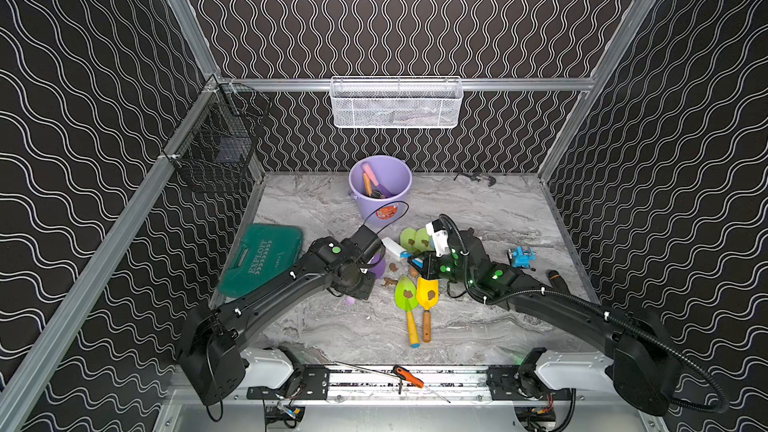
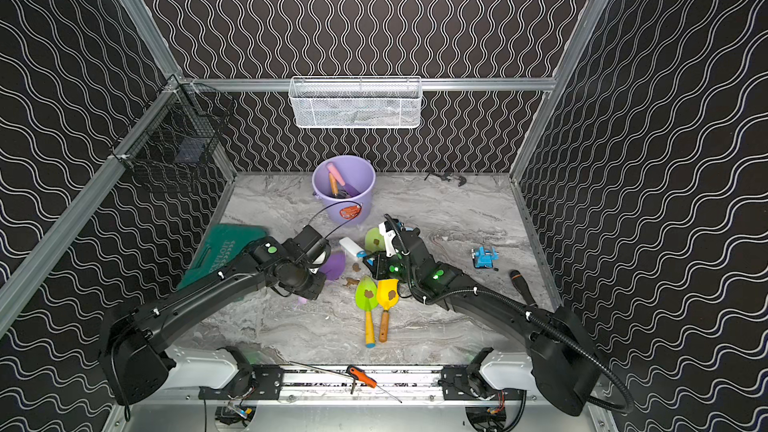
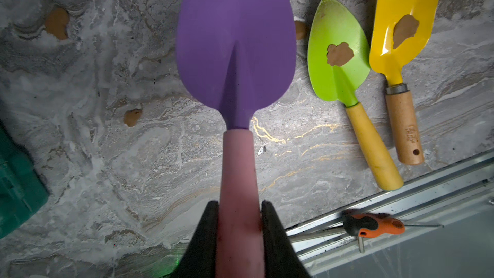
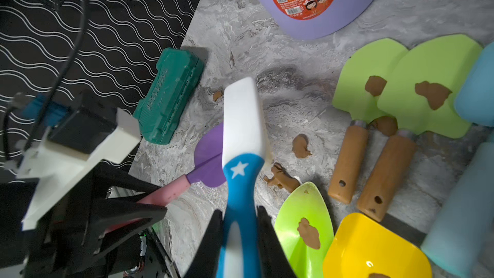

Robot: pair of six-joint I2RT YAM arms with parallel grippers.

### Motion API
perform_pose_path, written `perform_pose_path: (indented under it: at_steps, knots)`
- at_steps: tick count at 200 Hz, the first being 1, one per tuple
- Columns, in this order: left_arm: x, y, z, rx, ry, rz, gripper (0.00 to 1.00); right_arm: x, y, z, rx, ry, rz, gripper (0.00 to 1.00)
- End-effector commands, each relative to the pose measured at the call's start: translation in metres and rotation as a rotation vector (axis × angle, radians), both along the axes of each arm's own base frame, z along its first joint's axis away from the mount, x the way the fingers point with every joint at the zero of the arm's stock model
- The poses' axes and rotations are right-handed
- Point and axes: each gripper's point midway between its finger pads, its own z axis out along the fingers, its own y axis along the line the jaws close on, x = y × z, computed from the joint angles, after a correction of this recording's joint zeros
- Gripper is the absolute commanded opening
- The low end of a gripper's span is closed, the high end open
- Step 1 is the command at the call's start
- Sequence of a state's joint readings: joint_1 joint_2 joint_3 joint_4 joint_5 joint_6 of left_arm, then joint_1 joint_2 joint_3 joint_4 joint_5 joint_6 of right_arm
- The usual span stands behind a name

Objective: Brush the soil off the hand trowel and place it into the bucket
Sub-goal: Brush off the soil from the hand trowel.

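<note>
My left gripper (image 3: pixel 239 204) is shut on the pink handle of a purple hand trowel (image 3: pixel 235 44), held low over the table. Its blade shows no soil in the left wrist view. My right gripper (image 4: pixel 239 212) is shut on a brush (image 4: pixel 242 129) with a blue star-marked handle and a white head. The head hangs by the edge of the purple blade (image 4: pixel 209 156); I cannot tell whether they touch. Soil clumps (image 3: pixel 56 24) lie on the marble table around the blade. The lavender bucket (image 1: pixel 365 205) stands behind both grippers, with two tool handles sticking out of it.
A green trowel (image 1: pixel 406 295) and a yellow trowel (image 1: pixel 428 290), each with a soil patch, lie in front of the right gripper. Two light-green trowels (image 4: pixel 427 86) lie beside the bucket. A green tool case (image 1: pixel 259 259) sits left, a blue vise (image 1: pixel 521 256) right, an orange-handled screwdriver (image 1: pixel 409 376) on the front rail.
</note>
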State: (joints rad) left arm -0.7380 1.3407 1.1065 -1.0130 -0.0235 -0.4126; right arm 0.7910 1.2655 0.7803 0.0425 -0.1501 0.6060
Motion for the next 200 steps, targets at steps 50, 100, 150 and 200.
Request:
perform_pose_path:
  at_steps: [50,100,150,200]
  knots:
    - [-0.006,-0.021,0.02,-0.289,0.112,0.097,0.0,-0.024,0.011,0.028,0.124,-0.06,0.01,0.0]
    - [0.003,-0.002,0.025,-0.167,0.062,0.091,0.0,-0.045,0.033,0.029,0.073,-0.055,0.131,0.0]
    - [0.006,0.01,0.017,-0.093,0.031,0.067,0.0,-0.049,0.053,-0.011,-0.082,0.022,0.167,0.0]
    - [0.008,0.027,0.022,-0.022,-0.022,0.06,0.0,-0.005,0.034,-0.012,-0.224,-0.026,0.033,0.0]
